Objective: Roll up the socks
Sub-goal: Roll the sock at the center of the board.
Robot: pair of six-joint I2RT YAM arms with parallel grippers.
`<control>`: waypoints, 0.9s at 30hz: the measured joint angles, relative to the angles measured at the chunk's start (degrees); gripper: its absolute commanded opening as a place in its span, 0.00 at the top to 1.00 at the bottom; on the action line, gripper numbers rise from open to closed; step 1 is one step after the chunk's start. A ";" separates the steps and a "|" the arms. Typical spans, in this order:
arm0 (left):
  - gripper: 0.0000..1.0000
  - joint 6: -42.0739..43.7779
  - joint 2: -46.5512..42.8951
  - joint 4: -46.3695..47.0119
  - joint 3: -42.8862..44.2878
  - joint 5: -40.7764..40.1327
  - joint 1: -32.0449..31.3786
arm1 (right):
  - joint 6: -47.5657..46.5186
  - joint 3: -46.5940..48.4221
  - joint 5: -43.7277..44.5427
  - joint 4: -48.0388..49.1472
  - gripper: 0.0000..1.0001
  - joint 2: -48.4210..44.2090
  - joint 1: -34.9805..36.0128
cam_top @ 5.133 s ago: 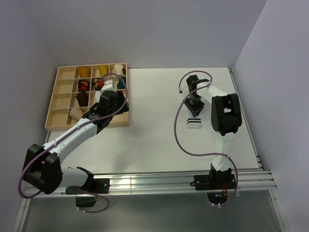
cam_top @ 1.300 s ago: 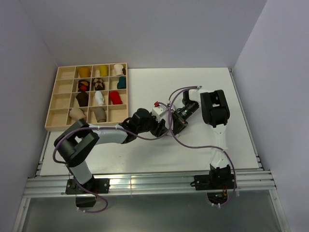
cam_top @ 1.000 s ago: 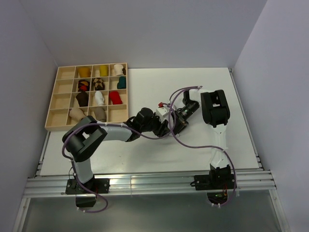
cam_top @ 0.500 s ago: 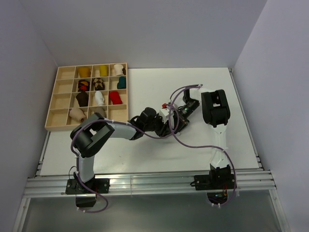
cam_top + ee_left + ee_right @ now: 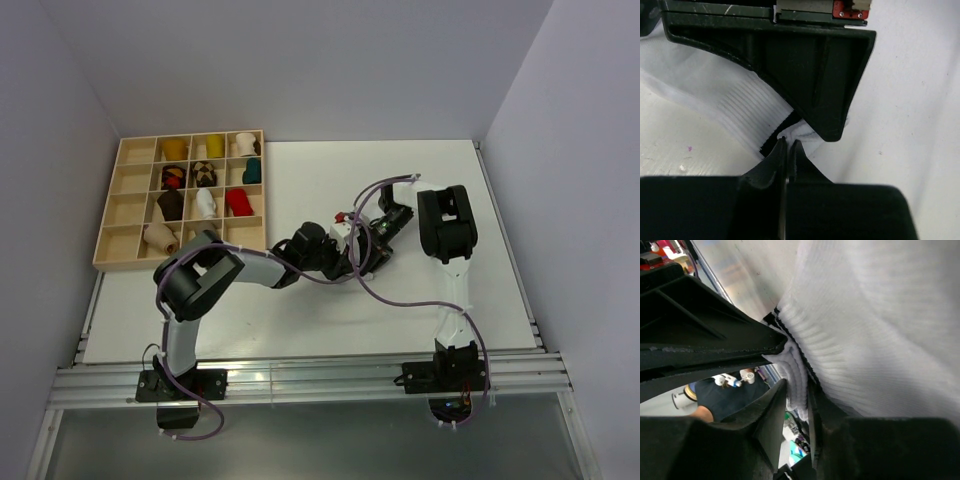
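Top view: left gripper [image 5: 350, 262] and right gripper [image 5: 372, 250] meet tip to tip on mid tabletop [image 5: 300, 180]; wooden tray [image 5: 120, 244] well left of both.
Left wrist view: left gripper jaws almost touching, pinching cuff edge of cream sock [image 5: 735, 100]; right gripper finger directly ahead.
Right wrist view: right gripper jaws narrowly apart, clamping bunched cuff fold; sock body lies right of jaws.

The top view looks down from above and behind the arm bases at the near edge, facing the far wall, and sits far enough off to take in the whole worktop [image 5: 300, 320]. Each wrist view sits very close behind its own fingers, the left behind the left end effector [image 5: 788, 144] and the right behind the right end effector [image 5: 797, 390]. Both wrist views share the ribbed cuff of the white sock [image 5: 740, 110], and each shows a finger of the other arm; the top view shows this spot small, at mid-worktop.
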 measured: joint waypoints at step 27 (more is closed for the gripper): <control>1.00 -23.69 -1.25 -14.49 3.56 1.57 1.75 | 9.27 -34.73 20.09 44.70 0.42 -48.41 -2.93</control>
